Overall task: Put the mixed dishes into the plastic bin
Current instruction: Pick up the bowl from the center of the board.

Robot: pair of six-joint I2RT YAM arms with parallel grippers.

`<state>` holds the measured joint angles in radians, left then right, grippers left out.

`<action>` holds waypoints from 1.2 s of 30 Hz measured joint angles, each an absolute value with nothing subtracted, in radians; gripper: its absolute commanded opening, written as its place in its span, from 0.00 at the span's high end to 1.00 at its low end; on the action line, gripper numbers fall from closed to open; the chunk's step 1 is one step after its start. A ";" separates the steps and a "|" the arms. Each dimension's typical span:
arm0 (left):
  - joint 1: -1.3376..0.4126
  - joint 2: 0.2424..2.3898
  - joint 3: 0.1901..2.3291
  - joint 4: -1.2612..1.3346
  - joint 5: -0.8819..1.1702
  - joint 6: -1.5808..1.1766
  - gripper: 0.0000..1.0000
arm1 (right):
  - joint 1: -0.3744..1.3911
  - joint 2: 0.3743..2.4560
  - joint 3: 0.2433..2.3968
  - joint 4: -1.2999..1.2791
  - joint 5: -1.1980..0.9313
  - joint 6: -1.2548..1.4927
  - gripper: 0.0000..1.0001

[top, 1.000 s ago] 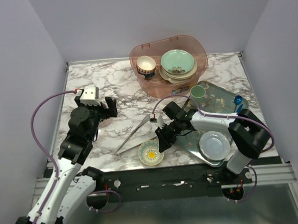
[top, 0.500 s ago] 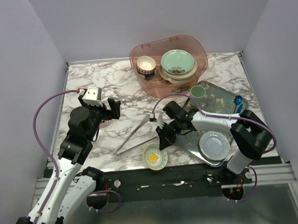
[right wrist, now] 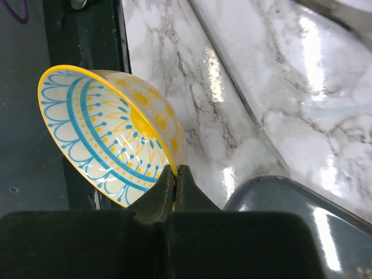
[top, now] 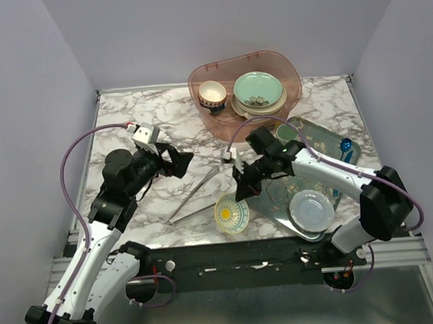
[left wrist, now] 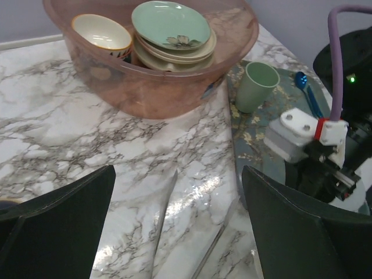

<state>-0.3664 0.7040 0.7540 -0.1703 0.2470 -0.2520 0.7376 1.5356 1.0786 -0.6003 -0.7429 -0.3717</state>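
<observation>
Pink bin (top: 223, 125), upper centre, held one cream bowl (top: 212, 94) and stacked plates (top: 258, 89). Right gripper (right wrist: 174, 174) pinched one yellow bowl (top: 231, 213); left gripper (top: 182, 164) gaped above marble table (top: 142, 122), lilac walls (top: 195, 25).

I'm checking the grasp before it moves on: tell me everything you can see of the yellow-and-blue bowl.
The bowl is small, round and glossy, ceramic by its look. It is cream with a yellow rim, blue arcs and dots, and yellow sun-like motifs. It is tipped steeply on its side at the near edge of the table, beside the tray. The right jaws are shut on its rim. Whether it touches the table is unclear.
</observation>
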 measured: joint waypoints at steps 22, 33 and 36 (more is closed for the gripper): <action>-0.727 0.930 0.757 -0.094 0.139 -0.556 0.01 | 0.418 1.283 0.992 -0.464 -0.560 -0.133 1.00; -1.039 1.254 1.049 -0.321 -0.398 -0.538 0.39 | 0.410 1.275 0.989 -0.443 -0.531 -0.097 1.00; -1.079 1.337 1.104 -0.382 -0.503 -0.525 0.46 | 0.410 1.268 0.987 -0.442 -0.530 -0.094 1.00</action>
